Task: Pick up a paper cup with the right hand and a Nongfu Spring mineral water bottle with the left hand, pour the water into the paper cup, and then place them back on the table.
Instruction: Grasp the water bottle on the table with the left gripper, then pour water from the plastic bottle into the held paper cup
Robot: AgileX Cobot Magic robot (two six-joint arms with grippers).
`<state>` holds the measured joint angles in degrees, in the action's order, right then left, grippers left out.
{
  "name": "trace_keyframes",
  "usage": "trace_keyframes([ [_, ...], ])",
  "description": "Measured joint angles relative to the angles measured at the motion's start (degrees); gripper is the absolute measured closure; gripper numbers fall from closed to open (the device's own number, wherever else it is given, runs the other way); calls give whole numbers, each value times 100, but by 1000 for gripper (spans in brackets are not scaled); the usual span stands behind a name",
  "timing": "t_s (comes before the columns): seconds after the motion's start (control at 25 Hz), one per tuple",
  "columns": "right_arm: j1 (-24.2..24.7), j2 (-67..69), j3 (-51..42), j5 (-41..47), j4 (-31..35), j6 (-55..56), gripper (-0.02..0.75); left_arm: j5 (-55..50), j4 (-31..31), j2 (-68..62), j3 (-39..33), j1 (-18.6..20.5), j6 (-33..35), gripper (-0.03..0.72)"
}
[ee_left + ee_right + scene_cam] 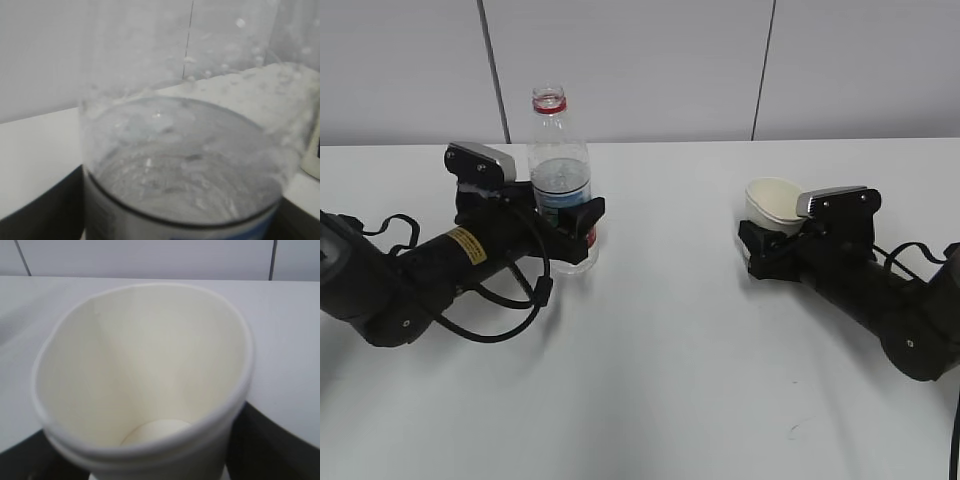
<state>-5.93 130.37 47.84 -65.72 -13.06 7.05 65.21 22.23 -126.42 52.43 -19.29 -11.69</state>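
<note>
We see the left claw closing round the Nongfu Spring mineral water bottle, upright on the white worktop, cap off, water partway up. Right claw clamped on the paper cup, rim squeezed oval, well right of the bottle.

A pale panelled wall with dark seams.

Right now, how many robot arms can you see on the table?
2. The left arm lies on the left, its gripper around the bottle. The right arm lies on the right, its gripper around the cup. None seems hidden.
</note>
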Motion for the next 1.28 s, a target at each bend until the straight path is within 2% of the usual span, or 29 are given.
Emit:
trace_keyframes([
  [0.12, 0, 0, 0, 0, 0, 0, 220, 23, 6, -18, 0, -1, 0, 241],
  [0.32, 0, 9, 0, 0, -135, 0, 220, 23, 6, -22, 4, -1, -2, 279],
  [0.72, 0, -15, 0, -46, -1917, 461, 220, 22, 17, -11, 4, -1, 43, 282],
  [1.04, -12, -408, 0, 318, -3115, 1114, 220, -829, 104, 514, 4, -1, 951, 282],
  [1.28, -233, -727, 0, 532, -3510, 1465, 221, -1657, 133, 969, -1, -1, 1667, 282],
])
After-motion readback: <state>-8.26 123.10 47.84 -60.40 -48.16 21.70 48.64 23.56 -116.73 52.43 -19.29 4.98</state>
